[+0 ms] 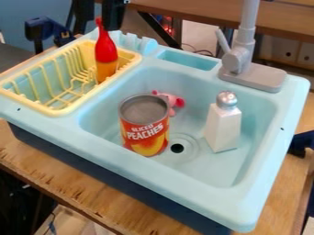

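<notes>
A black gripper [114, 25] hangs at upper left, close by the neck of a red-and-orange bottle [106, 51] in the yellow rack [58, 112] — claw apart or clamped, I cannot tell. Squaring to the neck, slowly, should avoid tipping it.

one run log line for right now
gripper beside red bottle | bottle in yellow rack | can, white shaker, pink toy in sink

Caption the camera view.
Black tool by red and orange bottle at yellow rack; red metal can, pink toy, white shaker in blue sink.
</notes>
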Controlling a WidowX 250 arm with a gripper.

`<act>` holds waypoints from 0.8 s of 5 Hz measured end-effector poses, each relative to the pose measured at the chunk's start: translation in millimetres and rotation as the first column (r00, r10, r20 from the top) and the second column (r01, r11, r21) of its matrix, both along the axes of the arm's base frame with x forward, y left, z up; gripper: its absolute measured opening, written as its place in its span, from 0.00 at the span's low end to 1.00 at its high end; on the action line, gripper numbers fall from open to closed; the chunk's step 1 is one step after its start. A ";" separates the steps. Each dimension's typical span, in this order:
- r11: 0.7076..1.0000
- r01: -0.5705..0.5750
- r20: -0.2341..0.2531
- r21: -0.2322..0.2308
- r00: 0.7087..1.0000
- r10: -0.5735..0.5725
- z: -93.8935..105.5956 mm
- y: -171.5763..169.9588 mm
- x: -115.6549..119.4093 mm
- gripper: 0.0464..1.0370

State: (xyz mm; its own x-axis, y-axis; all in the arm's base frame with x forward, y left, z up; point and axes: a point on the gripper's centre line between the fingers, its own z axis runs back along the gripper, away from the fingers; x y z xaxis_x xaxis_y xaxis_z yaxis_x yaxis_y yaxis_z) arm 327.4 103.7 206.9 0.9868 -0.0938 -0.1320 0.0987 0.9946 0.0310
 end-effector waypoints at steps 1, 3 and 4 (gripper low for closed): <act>1.000 0.000 -0.023 -0.008 1.000 0.000 -9.9 1.5 4.1 0.92; 0.999 -0.010 -0.071 -0.051 0.997 0.007 -19.3 8.2 6.6 0.48; 0.997 -0.036 -0.066 -0.066 0.997 0.032 -19.4 6.1 6.6 0.30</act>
State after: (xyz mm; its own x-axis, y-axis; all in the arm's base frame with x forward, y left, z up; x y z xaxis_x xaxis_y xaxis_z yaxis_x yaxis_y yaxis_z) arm 333.9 109.9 187.5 0.9791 -0.0712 -0.1903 0.0646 0.9971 -0.0408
